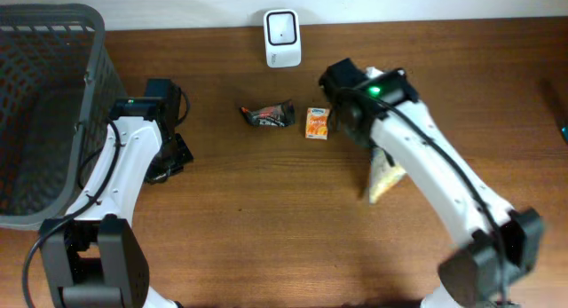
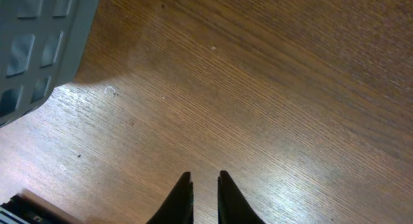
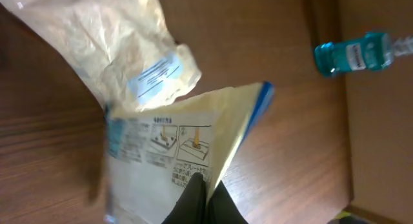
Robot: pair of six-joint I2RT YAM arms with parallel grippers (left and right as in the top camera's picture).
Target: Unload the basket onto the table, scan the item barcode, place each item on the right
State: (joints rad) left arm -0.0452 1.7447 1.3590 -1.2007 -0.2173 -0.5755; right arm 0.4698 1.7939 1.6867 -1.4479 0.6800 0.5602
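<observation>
Right gripper (image 3: 204, 185) tight on yellow packet (image 3: 155, 137)

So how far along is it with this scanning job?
Done: the right gripper is pinched shut on a yellow packet, apparently lifted. In hand: getting that packet to the white scanner; it hangs well short of it. Left: showing the barcode. A dark wrapper and an orange packet lie on the table; the left gripper holds nothing.

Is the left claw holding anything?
No, the left gripper grips nothing; only the wooden table shows between its tips.
</observation>
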